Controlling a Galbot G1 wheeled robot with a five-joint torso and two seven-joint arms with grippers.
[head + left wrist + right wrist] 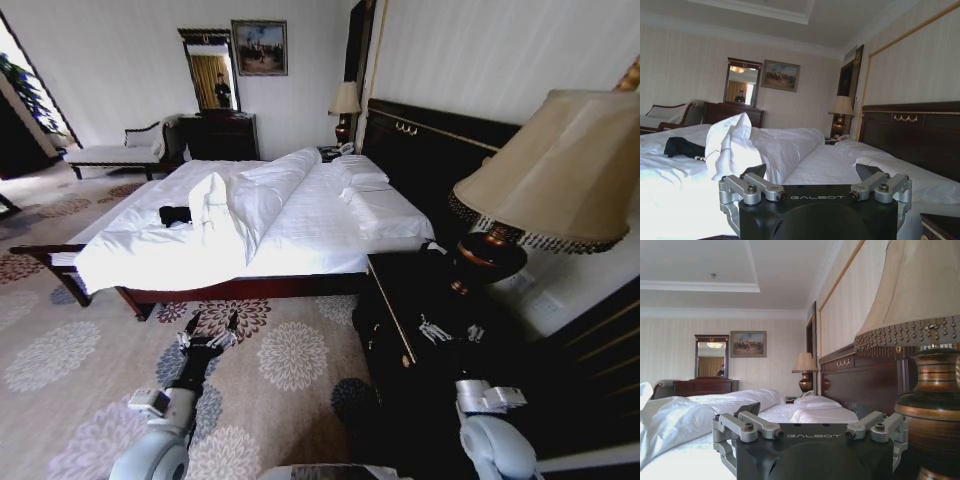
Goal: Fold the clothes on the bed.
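Far beyond left pincer (pixel 209 324), clothes (pixel 175 215) on bed (pixel 300 235).

A fringed table lamp (pixel 545 180) is seen at the right of the frame on a dark nightstand (pixel 420 300). A floral carpet (pixel 290 360) is spread along the bottom — a mirror (pixel 212 75), framed painting (pixel 259 47) and pale chaise (pixel 115 152) are set at upper left.

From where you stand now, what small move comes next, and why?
Probably drive forward and to the left along the bed. The black T-shirt lies bunched on the far left part, beside the folded-back white duvet. The left hand hangs open over the carpet short of the frame, and the right hand sits open over the dark nightstand, both well away from the shirt.
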